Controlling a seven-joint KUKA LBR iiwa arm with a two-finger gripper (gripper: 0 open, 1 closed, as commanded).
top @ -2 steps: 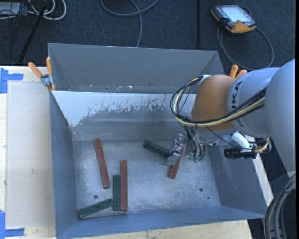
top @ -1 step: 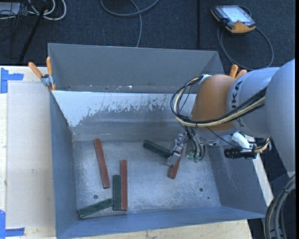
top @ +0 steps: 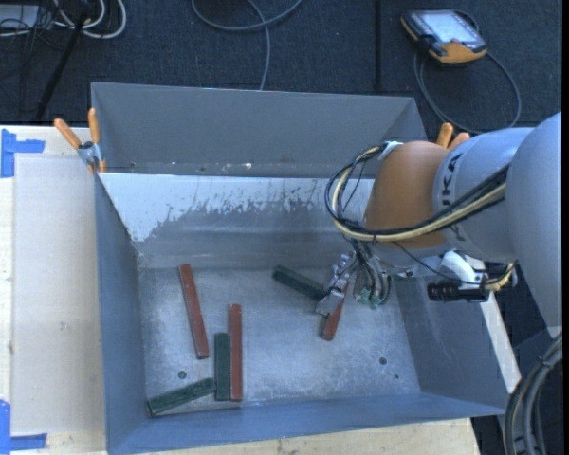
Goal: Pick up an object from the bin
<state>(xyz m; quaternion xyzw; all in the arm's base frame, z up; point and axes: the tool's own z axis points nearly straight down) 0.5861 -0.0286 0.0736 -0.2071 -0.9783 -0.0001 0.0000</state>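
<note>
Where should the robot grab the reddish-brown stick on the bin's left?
Probably across the narrow width of the long reddish-brown flat stick, at its far half, from straight above: it lies flat, and that half is clear of other sticks.

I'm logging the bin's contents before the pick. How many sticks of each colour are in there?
Red-brown sticks: 3
Dark green sticks: 3
Total: 6
</note>
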